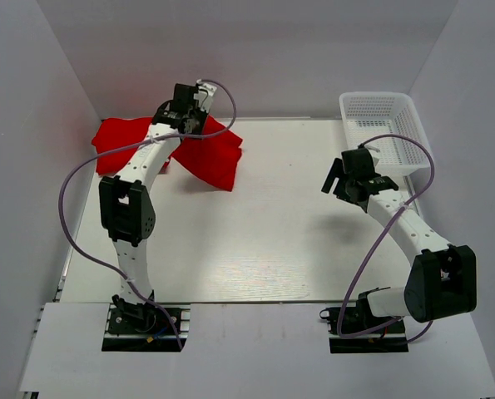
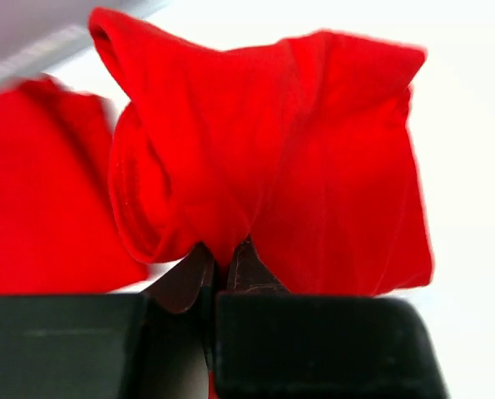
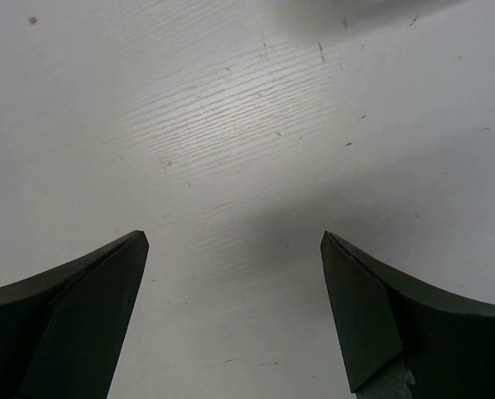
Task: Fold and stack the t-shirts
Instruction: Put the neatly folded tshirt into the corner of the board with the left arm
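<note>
A bright red t-shirt point(image 1: 218, 158) hangs bunched at the far left of the table, pinched at an edge by my left gripper point(image 1: 193, 125). In the left wrist view the jaws point(image 2: 222, 259) are shut on a fold of that t-shirt point(image 2: 314, 166), which droops in loose folds beyond them. More red cloth point(image 1: 118, 140) lies further left point(image 2: 39, 199); I cannot tell whether it is a separate shirt. My right gripper point(image 1: 334, 184) hovers over the right half of the table, open point(image 3: 235, 241), with only bare tabletop between its fingers.
A white plastic mesh basket point(image 1: 380, 125) stands at the far right corner, just behind the right arm. White walls close in the table on the left, back and right. The white tabletop point(image 1: 255, 224) lies between the two arms.
</note>
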